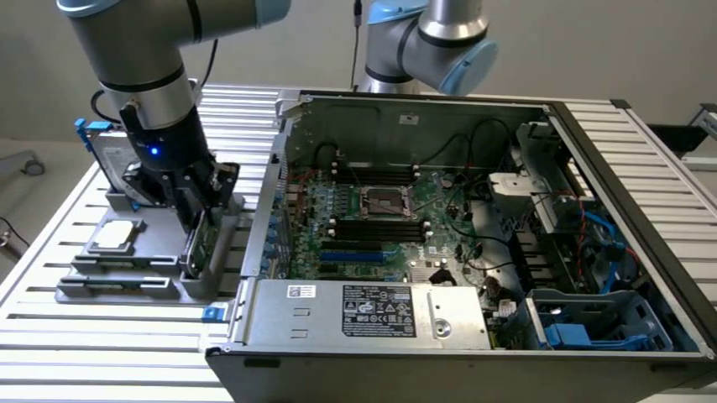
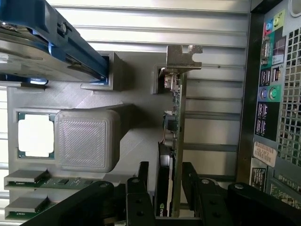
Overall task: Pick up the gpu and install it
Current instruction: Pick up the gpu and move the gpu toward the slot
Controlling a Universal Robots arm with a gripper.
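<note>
gpu [image 1: 200, 248] is standing on edge in its slot at the right end (exterior view's right) of the grey fixture tray [image 1: 134, 277], not lifted. The tray sits on the slatted counter [image 1: 101, 353], just beside the open PC case [image 1: 274, 159].

The gripper [image 1: 200, 220] is down over the card and straddles it. In the wrist view the gripper [image 2: 165, 165] has one finger on each face: the shroud-side finger [image 2: 142, 181] shows a thin gap, and the board-side finger [image 2: 189, 181] sits hard up against the green edge. Jaws are partly spread with nothing held (I can't confirm pad contact on the board side).

Edges and clearance:
- The gpu [image 2: 175, 127] has its metal bracket [image 2: 183, 54] at the end away from the fingers, hooked over the fixture tray [image 2: 136, 94] edge.
- Bare counter slats [image 2: 211, 28] lie between the card's board side and the case rear panel [image 2: 270, 94]. It's a narrow strip.
- On the shroud side there is the raised square block [image 2: 84, 139], then the CPU [image 2: 35, 135]. Both are well apart from the fingers.
- The hard drive [image 1: 109, 155] with its blue frame stands at the far left corner of the tray, clear of the arm.

The case lies open side up, with the motherboard [image 1: 381, 227] exposed and the blue slots [image 1: 353, 252] unobstructed from above. Loose black cables hang to the slots' right in the exterior view.
</note>
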